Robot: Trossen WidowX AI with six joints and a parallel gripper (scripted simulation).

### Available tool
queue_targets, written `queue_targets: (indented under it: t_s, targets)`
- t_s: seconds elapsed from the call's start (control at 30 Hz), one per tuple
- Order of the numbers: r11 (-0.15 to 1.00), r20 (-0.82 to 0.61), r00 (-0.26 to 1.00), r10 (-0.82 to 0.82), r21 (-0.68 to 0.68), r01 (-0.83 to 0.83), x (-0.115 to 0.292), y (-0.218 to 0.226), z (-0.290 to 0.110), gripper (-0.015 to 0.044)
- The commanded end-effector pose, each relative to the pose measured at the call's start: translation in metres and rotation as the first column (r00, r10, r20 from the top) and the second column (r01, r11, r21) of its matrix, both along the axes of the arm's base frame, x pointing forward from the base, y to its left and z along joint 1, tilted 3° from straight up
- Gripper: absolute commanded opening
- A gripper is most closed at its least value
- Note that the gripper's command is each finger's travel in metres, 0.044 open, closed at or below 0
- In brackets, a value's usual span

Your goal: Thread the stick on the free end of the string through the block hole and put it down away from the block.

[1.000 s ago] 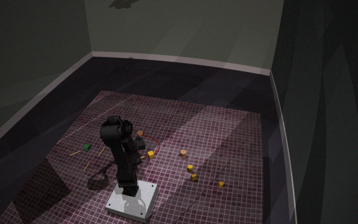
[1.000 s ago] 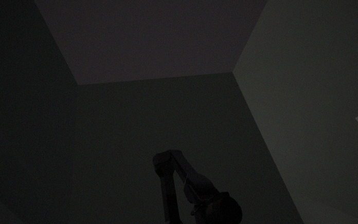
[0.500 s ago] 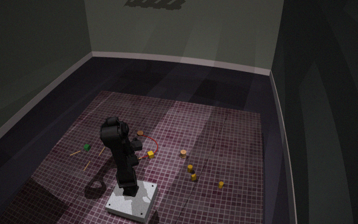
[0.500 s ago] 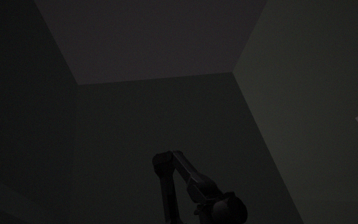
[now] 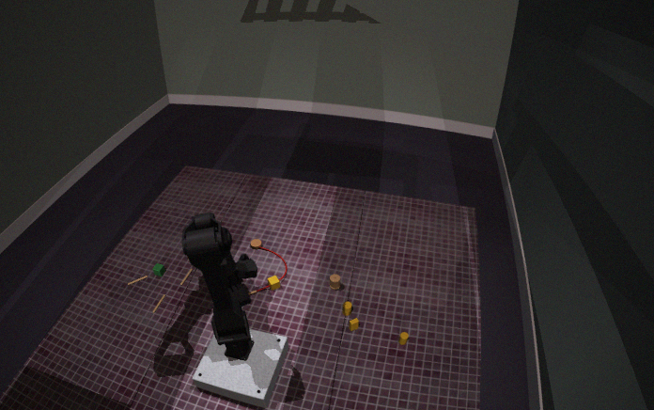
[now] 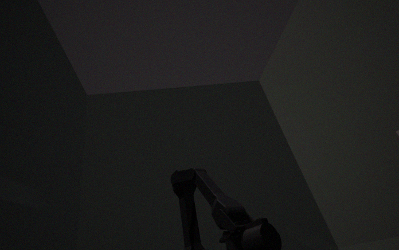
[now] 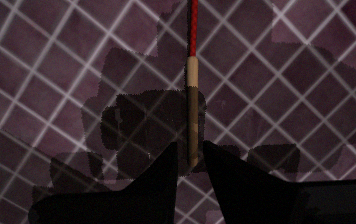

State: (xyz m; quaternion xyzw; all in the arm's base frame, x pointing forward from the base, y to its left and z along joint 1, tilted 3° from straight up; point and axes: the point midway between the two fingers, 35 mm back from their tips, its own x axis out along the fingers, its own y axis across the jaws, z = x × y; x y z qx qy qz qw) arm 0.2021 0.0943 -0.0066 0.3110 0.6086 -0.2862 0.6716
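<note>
The thin wooden stick (image 7: 192, 100) (image 5: 253, 291) lies on the tiled table, with the red string (image 7: 193, 25) (image 5: 283, 262) running from its far end. In the top view the string passes through the yellow block (image 5: 273, 282) and curves back to the round wooden button (image 5: 256, 243). My gripper (image 7: 190, 146) is low over the stick's near end. Its fingers stand apart on either side of the stick with a gap, so it is open. In the top view the arm hides the fingers. The exterior view is very dark and shows only the arm (image 6: 218, 206).
A green cube (image 5: 158, 270) and three loose sticks (image 5: 137, 279) (image 5: 186, 276) (image 5: 158, 303) lie left of the arm. A wooden spool (image 5: 334, 280) and three small yellow pieces (image 5: 347, 307) (image 5: 353, 323) (image 5: 403, 338) stand to the right. The arm's base plate (image 5: 241, 371) is at the front.
</note>
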Motion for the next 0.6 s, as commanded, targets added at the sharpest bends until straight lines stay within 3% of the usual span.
queue_targets:
  t_s: [0.0, 0.03, 0.2, 0.4, 0.57]
  targets:
    - [1.000, -0.003, 1.000, 0.000, -0.003, 0.000, 0.000, 0.000, 0.002, 0.0184]
    - [1.000, -0.002, 1.000, 0.000, -0.002, 0.000, 0.001, 0.000, 0.010, 0.0210]
    - [1.000, 0.001, 1.000, 0.000, 0.000, 0.000, -0.001, -0.004, 0.078, 0.0210]
    - [1.000, 0.001, 1.000, 0.000, 0.000, 0.000, -0.002, -0.005, 0.080, 0.0210]
    - [1.000, 0.002, 1.000, -0.005, 0.000, 0.005, -0.001, -0.004, 0.076, 0.0341]
